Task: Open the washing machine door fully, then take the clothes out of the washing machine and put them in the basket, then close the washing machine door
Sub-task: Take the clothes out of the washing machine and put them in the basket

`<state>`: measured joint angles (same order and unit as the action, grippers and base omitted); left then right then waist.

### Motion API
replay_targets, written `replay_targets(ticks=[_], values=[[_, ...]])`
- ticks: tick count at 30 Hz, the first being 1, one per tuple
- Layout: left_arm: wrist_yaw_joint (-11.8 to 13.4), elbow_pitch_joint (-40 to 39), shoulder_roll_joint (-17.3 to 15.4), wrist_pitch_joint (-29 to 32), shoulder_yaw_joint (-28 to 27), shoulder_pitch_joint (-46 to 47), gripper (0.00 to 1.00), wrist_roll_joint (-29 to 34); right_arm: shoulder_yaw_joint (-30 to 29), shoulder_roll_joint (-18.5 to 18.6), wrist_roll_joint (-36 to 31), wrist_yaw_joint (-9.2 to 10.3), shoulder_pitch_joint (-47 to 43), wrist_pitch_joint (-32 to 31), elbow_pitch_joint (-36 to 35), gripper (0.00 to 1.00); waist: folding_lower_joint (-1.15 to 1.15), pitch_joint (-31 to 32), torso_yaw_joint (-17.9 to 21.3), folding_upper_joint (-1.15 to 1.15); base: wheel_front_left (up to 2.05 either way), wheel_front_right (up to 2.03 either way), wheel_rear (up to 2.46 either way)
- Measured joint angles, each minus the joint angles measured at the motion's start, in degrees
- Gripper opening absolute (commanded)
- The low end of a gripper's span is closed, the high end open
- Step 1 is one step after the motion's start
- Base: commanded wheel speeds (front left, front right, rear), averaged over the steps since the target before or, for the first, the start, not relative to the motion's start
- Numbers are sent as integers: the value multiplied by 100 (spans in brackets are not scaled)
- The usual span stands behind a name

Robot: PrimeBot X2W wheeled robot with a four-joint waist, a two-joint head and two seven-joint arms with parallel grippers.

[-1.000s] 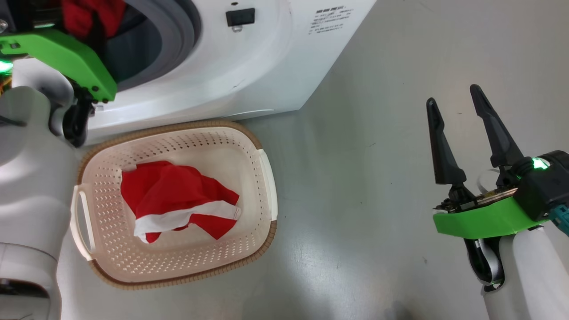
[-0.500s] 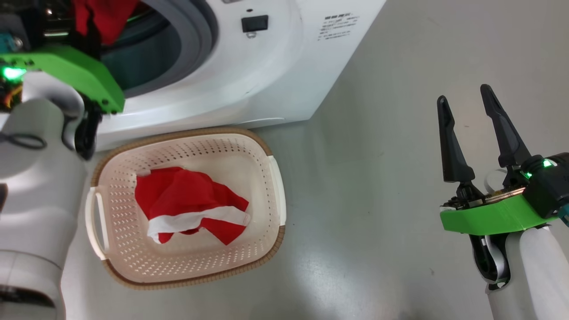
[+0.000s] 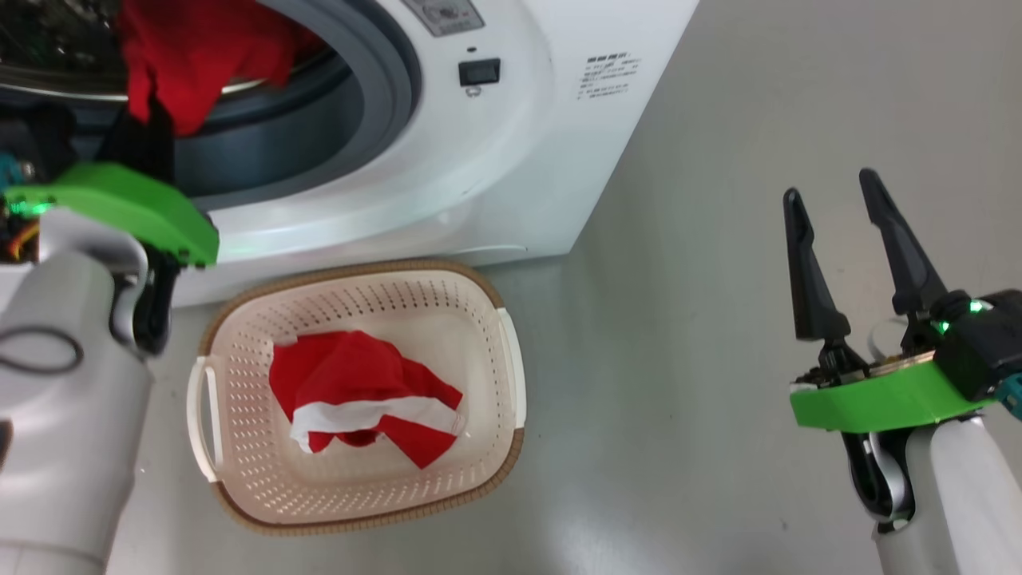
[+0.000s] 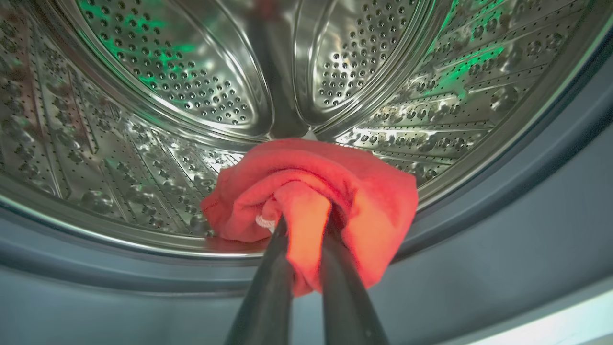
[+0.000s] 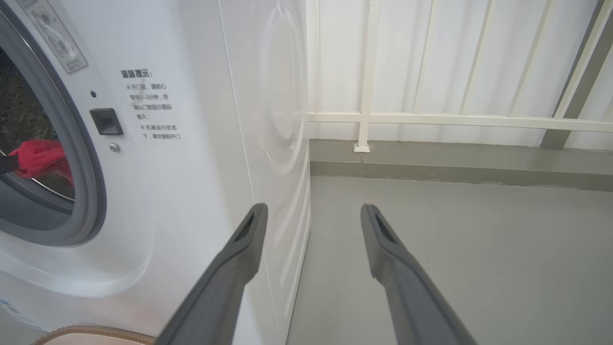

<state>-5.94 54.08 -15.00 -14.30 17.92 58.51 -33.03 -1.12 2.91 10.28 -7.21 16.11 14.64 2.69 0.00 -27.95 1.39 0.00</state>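
Dominating the scene was the white washing machine (image 3: 479,184), its grey-ringed mouth seen open and its steel drum (image 4: 143,96) exposed. Below its front, on the grey floor (image 3: 679,319), the basket (image 3: 512,375) was set, with one red-and-white garment (image 3: 359,391) already laid inside. A second red garment (image 4: 335,191) was pictured at the drum's lip, pinched between the closed fingers of the left gripper (image 4: 306,225). The right gripper (image 3: 829,188) was held well apart over the floor, its jaws spread wide and empty. The unloading step was judged to be in hand, roughly midway. The next move, it was reckoned, called for the caught garment to be drawn clear of the rubber ring (image 3: 391,72), carried down over the basket and let go. No other clothes were made out in the visible part of the drum.
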Motion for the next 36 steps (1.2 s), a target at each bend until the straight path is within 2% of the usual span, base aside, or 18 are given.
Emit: replay_targets(ticks=[14,26,36], values=[[434,-2364,-30,-1,-872,-1920,0,853,34,-2,49,0,-268,0,119,100,0,698,-15,0,0,0,0],[651,-3752,62,-4,-1207,-3208,0,1082,152,-3,198,0,-454,0,365,100,0,1227,-10,0,0,0,0],[853,-5450,219,-25,-1249,-4329,0,1294,145,-4,232,0,-675,0,426,100,0,1622,-22,0,0,0,0]])
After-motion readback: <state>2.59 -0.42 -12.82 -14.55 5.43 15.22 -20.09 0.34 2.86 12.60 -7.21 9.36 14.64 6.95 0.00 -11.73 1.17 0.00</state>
